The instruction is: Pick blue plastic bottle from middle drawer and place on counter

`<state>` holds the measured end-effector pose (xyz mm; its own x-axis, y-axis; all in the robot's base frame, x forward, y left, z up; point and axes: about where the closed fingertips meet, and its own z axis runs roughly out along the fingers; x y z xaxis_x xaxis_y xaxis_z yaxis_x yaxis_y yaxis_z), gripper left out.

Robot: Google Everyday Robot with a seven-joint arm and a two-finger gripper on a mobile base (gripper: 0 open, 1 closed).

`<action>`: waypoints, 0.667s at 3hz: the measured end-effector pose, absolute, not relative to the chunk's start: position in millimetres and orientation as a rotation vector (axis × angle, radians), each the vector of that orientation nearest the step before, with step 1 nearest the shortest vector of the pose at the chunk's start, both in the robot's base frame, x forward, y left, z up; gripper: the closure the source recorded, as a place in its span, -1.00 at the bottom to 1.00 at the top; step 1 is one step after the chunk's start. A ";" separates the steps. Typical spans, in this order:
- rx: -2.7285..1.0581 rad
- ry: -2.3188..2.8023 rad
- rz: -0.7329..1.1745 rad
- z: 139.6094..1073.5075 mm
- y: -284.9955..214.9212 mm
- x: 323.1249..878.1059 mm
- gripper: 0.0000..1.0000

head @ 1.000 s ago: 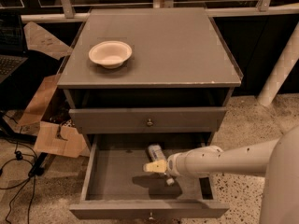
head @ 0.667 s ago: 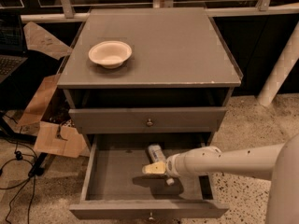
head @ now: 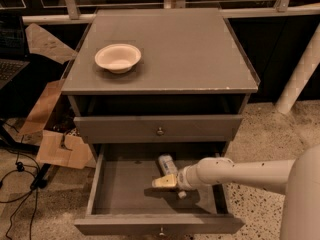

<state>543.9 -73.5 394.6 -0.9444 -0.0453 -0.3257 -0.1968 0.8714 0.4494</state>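
You're early in this job, approx. the reach-and-grasp stage; nothing has been delivered.

Where things are:
- The middle drawer is pulled well out, so access is sorted.
- The blue plastic bottle lies on its side on the drawer floor, toward the back and a bit right of centre.
- The gripper is down inside the drawer, w/ the arm coming in from the right across the drawer's side wall. Its tip sits just in front of the bottle, touching or v. near; I can't say which.
- Can't tell whether the gripper is spread or pressed together, and nothing shows it pinching the bottle. My read: treat the grasp as unconfirmed.

Done, as far as you can see: drawer open, gripper at the bottle.

Left, i.e. most of the task:
- Get a secure hold on the bottle.
- Lift it out. Watch the closed upper drawer front, which is directly above the back of the open drawer, so you probably need to come forward before going up.
- Carry it up & over the front edge, then set it on the counter.
- Release and back off.

The cream bowl stands on the counter's left side, so I'd aim centre or right, well apart from it.
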 end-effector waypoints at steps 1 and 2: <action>-0.129 2.755 0.679 381.8 -78.6 544.8 -1.00; -0.091 2.764 0.586 372.7 -87.8 546.2 -1.00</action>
<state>546.2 -87.8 372.7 -0.9490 0.0027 -0.3153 -0.1255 0.9141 0.3856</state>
